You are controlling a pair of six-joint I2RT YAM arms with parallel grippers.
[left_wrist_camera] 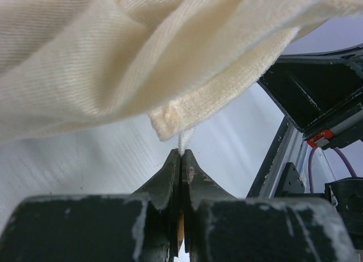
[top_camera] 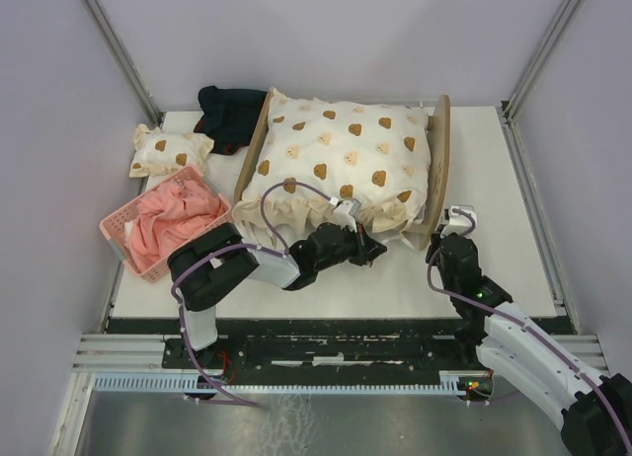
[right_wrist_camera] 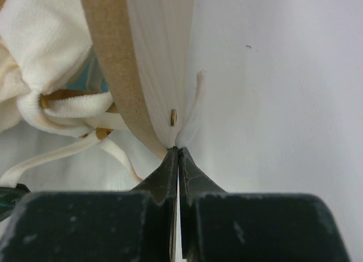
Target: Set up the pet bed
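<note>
Pet bed (top_camera: 441,145), plywood, under bear-print quilt (top_camera: 341,155). My left hand (left_wrist_camera: 181,155) clenched on the quilt's corner tie (left_wrist_camera: 185,138); my right hand (right_wrist_camera: 177,151) clenched, tips at headboard (right_wrist_camera: 108,63) edge.

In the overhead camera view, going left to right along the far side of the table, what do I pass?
small bear-print pillow → dark cloth → pet bed, with the cream bear-print quilt spread over it

We record: cream bear-print quilt (top_camera: 341,155), corner at the left end effector (top_camera: 375,247); pink basket (top_camera: 126,247) of pink cloth (top_camera: 173,224) to its left; small matching pillow (top_camera: 168,150), dark cloth (top_camera: 229,115) beyond.
</note>
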